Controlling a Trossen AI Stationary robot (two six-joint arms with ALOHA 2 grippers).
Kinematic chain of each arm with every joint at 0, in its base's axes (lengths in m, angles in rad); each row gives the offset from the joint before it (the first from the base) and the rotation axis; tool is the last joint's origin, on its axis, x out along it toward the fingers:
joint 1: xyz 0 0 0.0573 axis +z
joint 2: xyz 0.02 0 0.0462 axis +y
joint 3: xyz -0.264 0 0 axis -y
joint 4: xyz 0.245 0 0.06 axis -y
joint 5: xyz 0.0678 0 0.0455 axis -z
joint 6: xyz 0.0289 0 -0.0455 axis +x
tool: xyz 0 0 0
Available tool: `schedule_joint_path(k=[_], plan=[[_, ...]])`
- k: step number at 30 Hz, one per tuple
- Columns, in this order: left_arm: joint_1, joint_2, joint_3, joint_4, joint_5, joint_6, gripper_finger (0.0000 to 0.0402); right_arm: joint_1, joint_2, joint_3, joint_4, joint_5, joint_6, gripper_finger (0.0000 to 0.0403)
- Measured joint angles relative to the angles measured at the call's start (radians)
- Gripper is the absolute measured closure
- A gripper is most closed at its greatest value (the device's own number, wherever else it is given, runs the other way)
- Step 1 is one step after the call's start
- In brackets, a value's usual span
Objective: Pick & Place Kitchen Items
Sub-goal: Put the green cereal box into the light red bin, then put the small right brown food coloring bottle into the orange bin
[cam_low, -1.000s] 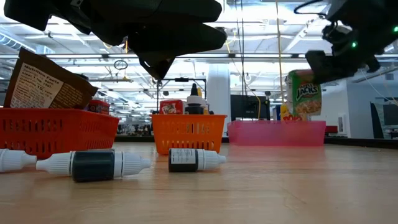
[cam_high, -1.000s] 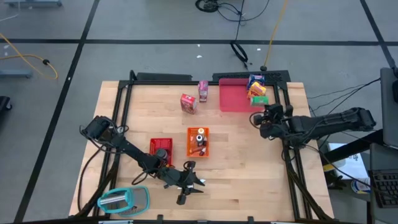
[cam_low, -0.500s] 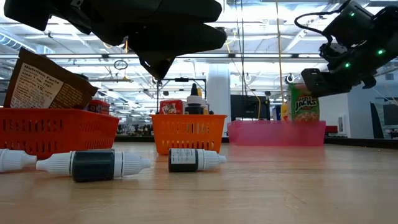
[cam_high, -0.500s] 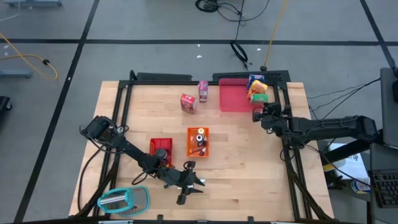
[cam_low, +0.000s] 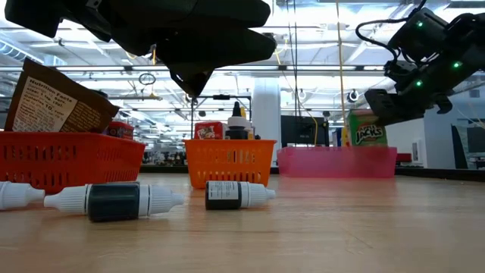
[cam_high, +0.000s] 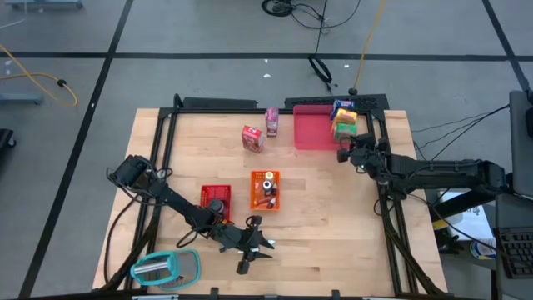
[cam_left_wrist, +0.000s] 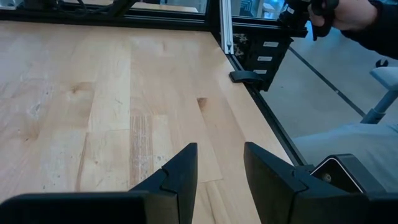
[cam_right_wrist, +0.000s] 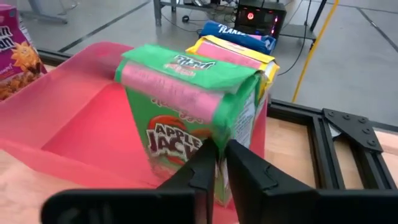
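Observation:
A green Apple Jacks carton (cam_right_wrist: 186,118) stands upright in the flat pink tray (cam_high: 312,132) at the far right. My right gripper (cam_right_wrist: 221,163) is shut on it from the near side. Behind it in the tray are a yellow carton (cam_right_wrist: 233,55) and a blue one (cam_right_wrist: 236,32). A red carton (cam_high: 252,138) and a pink carton (cam_high: 271,122) stand on the table left of the tray. Near the front edge my left gripper (cam_left_wrist: 219,168) hangs open above bare wood. Small white-capped bottles (cam_low: 114,201) (cam_low: 236,195) lie on the table there. My right gripper pinches the green carton's upright corner edge (cam_right_wrist: 219,138), about halfway up, between its two fingers. The fingers come nearly level from the table's near right side. The carton stays upright with its lower part inside the pink tray; the fingers hide its base.
A red bin (cam_high: 215,198) with a brown packet and an orange bin (cam_high: 266,190) with small bottles sit mid-table. A teal-rimmed oval object (cam_high: 166,268) lies at the near left corner. A black frame (cam_high: 379,179) borders the table. Bare wood lies between the bins and the tray.
My right gripper has gone down and a little toward the far edge with the green carton. The carton was lifted above the pink tray's wall and now sits lower, inside the tray, still upright.

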Motion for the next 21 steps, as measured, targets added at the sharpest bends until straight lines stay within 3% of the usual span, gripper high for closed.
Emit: schedule_joint_path(k=[13, 21], plan=[[0.0, 0.0, 0.0, 0.0, 0.0, -0.002, 0.0268, -0.01, -0.001, 0.0, 0.0, -0.002, -0.008, 0.0286], [0.001, 0.0, 0.0, 0.0, 0.0, -0.002, 0.0268, 0.039, -0.038, 0.0, 0.125, -0.001, -0.148, 0.0274]])
